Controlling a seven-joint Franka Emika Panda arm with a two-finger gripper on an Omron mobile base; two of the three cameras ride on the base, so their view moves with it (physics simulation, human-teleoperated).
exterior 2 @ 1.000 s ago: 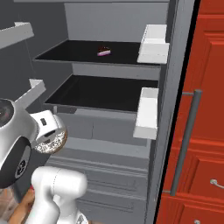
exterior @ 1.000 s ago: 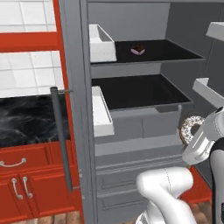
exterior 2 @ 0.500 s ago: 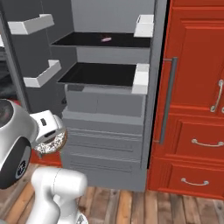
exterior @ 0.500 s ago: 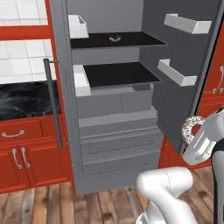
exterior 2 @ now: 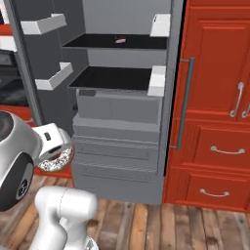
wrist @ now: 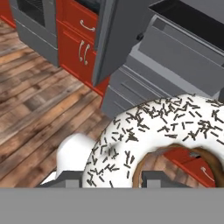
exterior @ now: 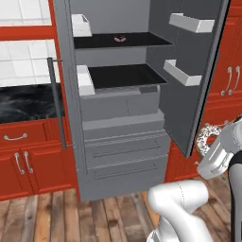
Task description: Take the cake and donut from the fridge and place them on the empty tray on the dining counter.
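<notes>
White icing marks the donut (exterior: 206, 138) in the left base view, pinched in the half-open gripper (exterior: 212, 142) beside the fridge (exterior: 123, 108) door's lower edge. Right base view: the donut (exterior 2: 55, 158) stands on edge, with no long axis (it is a ring). Hand view: its hole faces the camera (wrist: 166, 144). I judge the carry should stay level and the grip unchanged.

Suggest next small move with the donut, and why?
Probably keep backing the base from the fridge and turn toward the counter: the gripper holds the donut clear of the shelves, while the cake sits on the top shelf for later.
</notes>
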